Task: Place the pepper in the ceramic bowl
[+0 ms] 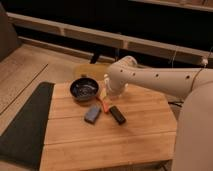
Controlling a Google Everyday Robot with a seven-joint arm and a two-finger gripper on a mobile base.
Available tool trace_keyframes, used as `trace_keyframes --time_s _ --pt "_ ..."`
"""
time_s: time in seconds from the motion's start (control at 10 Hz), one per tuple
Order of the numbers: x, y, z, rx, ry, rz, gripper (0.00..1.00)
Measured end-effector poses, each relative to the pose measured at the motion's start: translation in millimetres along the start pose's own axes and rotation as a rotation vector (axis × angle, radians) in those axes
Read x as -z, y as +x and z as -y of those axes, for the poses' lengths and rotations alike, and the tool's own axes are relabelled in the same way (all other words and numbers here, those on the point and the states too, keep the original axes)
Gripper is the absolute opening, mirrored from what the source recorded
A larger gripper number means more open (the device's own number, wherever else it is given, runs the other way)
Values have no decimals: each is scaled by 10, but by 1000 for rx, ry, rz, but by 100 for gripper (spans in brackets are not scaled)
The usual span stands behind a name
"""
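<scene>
The hand (107, 95) hangs low near the counter's (140, 135) far edge, just right of the ceramic bowl (84, 90) at the far-left corner; whether it is apart or together cannot be told. The pepper (104, 105) is right beneath it, between a blue-grey block (92, 114) and a black bar (118, 115).

A white robot arm (150, 79) reaches in from the right over a wooden table (140, 135). Its gripper (107, 95) hangs low just right of the ceramic bowl (84, 89), at the upper end of the pepper (104, 105), which lies on the wood. A blue-grey block (92, 114) and a black bar (117, 115) flank the pepper's lower end. A pale yellowish round object (92, 71) sits behind the bowl.
</scene>
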Motion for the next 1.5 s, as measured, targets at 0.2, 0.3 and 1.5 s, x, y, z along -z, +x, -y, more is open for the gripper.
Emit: trace_keyframes --time_s 0.2,0.3,1.5 --pt "-32 5 86 5 -3 -2 65" --pt "-32 6 77 7 -3 -4 65" --pt "-813 -345 60 80 95 -150 65"
